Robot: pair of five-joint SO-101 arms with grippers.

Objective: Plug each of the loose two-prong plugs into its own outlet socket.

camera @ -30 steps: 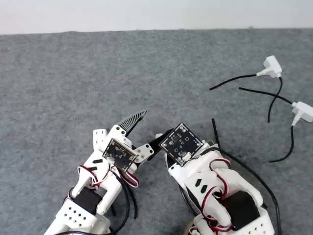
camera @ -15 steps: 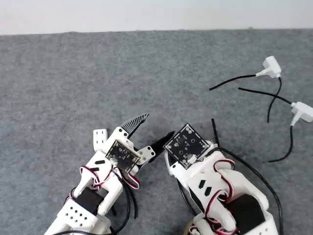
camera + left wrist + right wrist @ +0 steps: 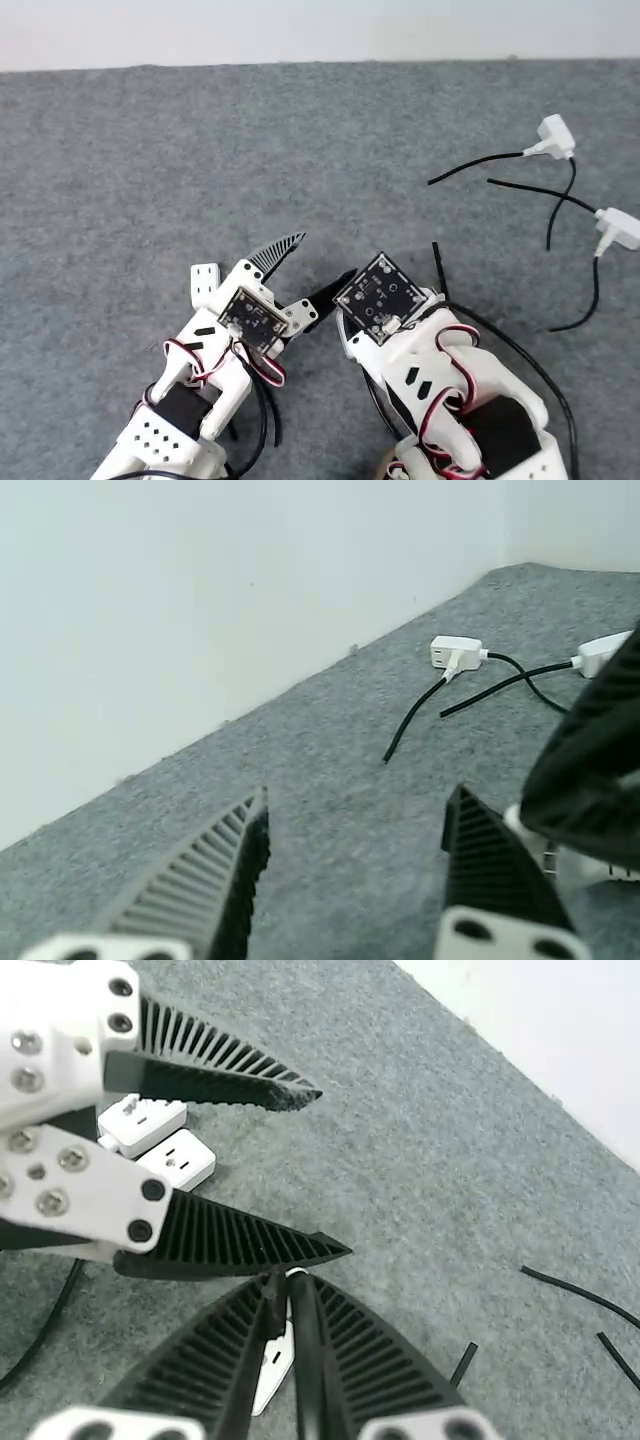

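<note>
Grey carpeted table [image 3: 120, 150] took up most of the high view, w/ both arms low in frame, side by side. Over the last sec the right arm [image 3: 450, 390] drew its wrist back a touch from the left arm [image 3: 190, 400], which nudged fwd. In the final half-sec neither shifted noticeably.

Left gripper [image 3: 355, 820] was spread wide w/ nothing between its fingers. Right gripper [image 3: 285, 1282] pointed at that gap from the side, its tips just beside the left's nearer finger. Its tips were pressed together on what looked like a white plug [image 3: 272, 1365]. A sliver of white showed at the tips and more below, tho how firm the pinch was I couldn't tell.

A pair of white socket blocks [image 3: 205, 282] lay touching each other just beside the left arm's wrist. Well apart, near the table's far right corner, sat the upper corded set [image 3: 555, 135] and the lower corded set [image 3: 620, 228], black cords crossing. Both prob. already mated, but too small to confirm. A short black cord end [image 3: 438, 262] poked out by the right wrist.

Judgement: the small retreat then stillness read as a pause to line up. The held plug was approx. the last one outstanding, needing transfer toward the socket blocks. The open left gripper seemed placed to steady a block or take a hand-off.
</note>
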